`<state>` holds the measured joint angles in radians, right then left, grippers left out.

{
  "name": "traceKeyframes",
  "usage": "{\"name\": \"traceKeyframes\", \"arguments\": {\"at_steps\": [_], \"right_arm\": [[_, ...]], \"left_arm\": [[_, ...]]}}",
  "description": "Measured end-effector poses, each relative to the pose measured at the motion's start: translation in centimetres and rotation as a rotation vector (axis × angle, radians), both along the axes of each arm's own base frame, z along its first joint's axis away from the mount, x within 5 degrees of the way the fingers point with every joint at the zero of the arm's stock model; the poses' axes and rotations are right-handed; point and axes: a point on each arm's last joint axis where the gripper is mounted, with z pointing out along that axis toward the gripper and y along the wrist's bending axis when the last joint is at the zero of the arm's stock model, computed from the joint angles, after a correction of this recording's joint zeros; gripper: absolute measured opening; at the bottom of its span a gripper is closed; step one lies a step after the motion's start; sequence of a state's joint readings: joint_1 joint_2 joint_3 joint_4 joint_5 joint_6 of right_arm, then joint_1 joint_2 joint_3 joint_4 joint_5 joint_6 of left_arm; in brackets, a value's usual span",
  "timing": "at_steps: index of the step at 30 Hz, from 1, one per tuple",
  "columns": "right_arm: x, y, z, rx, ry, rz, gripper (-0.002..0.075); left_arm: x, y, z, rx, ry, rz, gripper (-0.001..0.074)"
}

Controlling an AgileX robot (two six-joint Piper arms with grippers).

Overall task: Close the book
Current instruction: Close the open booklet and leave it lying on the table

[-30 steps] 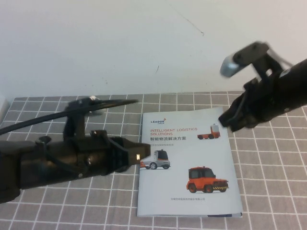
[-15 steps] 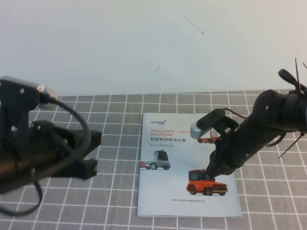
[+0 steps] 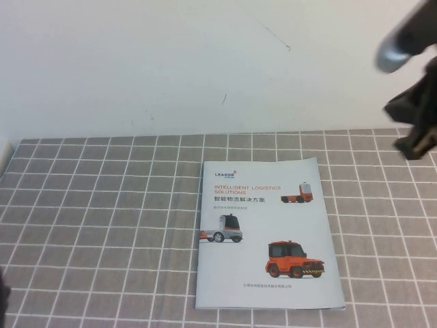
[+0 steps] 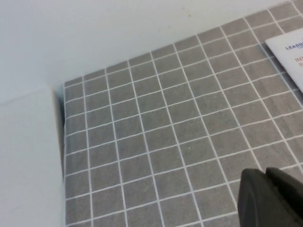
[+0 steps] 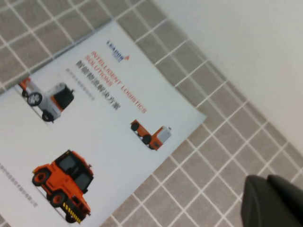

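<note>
Both arms withdrew: right gripper [image 3: 414,137] upper right, left gripper [image 4: 267,189] off lower left, fingers [image 5: 284,203] closed, empty; unpressed, the book [image 3: 266,232] could reopen

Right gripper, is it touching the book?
Apart. High view: right gripper hangs right of the book, mat between; left gripper over bare mat.
</note>
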<state>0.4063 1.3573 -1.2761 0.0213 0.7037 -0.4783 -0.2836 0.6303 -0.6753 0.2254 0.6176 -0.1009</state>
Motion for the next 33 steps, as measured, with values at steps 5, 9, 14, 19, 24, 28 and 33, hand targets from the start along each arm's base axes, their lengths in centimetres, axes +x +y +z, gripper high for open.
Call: {"name": "traceKeyframes", "arguments": {"at_steps": [5,9,14,19,24,28,33], "right_arm": [[-5.1,-2.6,2.6,0.032,-0.105,-0.044,-0.0003],[-8.9,-4.4,1.1,0.041,-0.103,-0.078,-0.0003],[-13.4,-6.4,-2.5,0.069,-0.072,-0.115,-0.0003],[-17.8,-8.3,-6.2,0.121,-0.086,-0.148,-0.0003],[-21.0,-9.7,-9.5,0.183,-0.131,-0.169,-0.0003],[-22.8,-10.4,-10.4,0.232,-0.204,-0.171,-0.0003],[-23.9,-10.9,-10.3,0.273,-0.270,-0.168,-0.0003]], "left_arm": [[-2.8,1.0,-2.1,-0.021,-0.083,0.025,-0.0004],[-4.5,1.3,-4.5,-0.079,-0.106,0.016,-0.0004],[-5.6,1.1,-7.1,-0.156,-0.124,-0.004,-0.0004],[-5.7,0.9,-7.5,-0.194,-0.170,-0.026,-0.0004],[-5.8,0.9,-7.4,-0.193,-0.186,-0.036,-0.0004],[-5.8,0.9,-7.4,-0.196,-0.183,-0.036,-0.0004],[-5.8,0.8,-7.4,-0.196,-0.183,-0.038,-0.0004]]}}
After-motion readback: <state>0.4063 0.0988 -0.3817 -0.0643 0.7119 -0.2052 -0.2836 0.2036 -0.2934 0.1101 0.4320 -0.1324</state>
